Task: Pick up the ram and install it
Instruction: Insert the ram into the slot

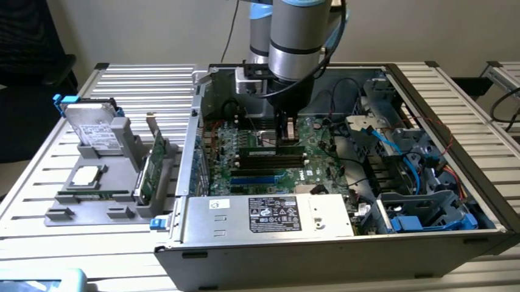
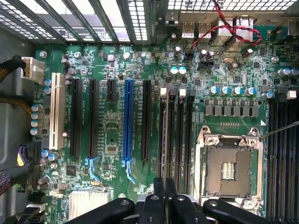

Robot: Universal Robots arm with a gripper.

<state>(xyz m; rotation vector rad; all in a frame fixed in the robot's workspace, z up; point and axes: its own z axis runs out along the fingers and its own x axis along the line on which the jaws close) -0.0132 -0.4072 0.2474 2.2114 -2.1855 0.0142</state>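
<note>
**Green stick down at the black slots**

Green and bumpy, the big board (image 2: 112, 135) inside the computer box (image 1: 341, 249) is full of tiny parts. We see little round cans with shiny tops, long thin slots and small square chips. One long slot is bright blue (image 2: 128, 121) and one is white (image 2: 56, 109). The others are black. A square metal frame (image 2: 229, 170) with a dark middle sits on the board beside the row of black slots. Red and black wires (image 2: 219, 30) twist over the far edge of the board.

The box is grey metal with flat, hard walls. It stands on a table (image 1: 146, 79) made of silver bars with grooves between them. Beside the box lies a grey plastic tray (image 1: 89, 213). It holds a flat silver square (image 1: 85, 176) and a wide green card (image 1: 156, 159) that stands on its edge.

The ram (image 1: 264, 148) is a long, thin green stick. It stands on its edge along the black slots (image 1: 272, 161) in the middle of the board. It has dark bits along it that are too small for us to make out.

The smooth silver arm (image 1: 296, 36) reaches straight down into the box. Its gripper (image 1: 286, 141) is right on the top edge of the ram. In the wrist view its black fingers (image 2: 159, 191) are squeezed close together. We cannot tell if they pinch the ram or only press on it.
</note>
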